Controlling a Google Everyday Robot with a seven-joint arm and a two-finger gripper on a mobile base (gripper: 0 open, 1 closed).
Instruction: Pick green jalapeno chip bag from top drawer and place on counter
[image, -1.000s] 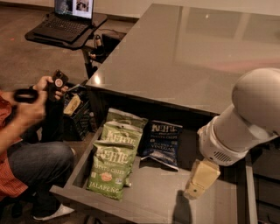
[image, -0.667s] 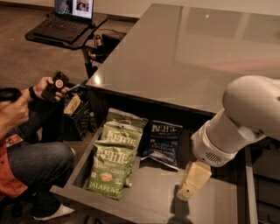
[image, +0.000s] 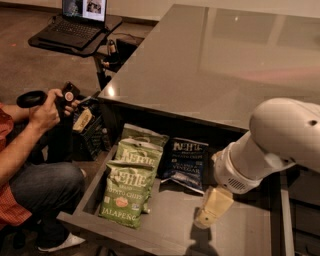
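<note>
You've got dim warm light w/ glare spots on counter (image: 200, 75); gripper (image: 212, 210) over top drawer (image: 170, 215) floor throws shadow toward the front.

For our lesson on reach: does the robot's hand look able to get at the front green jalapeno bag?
Probably yes: the hand hovers over the open drawer, beside the jalapeno bag, which lies uncovered on top; nothing stands between them.
</note>
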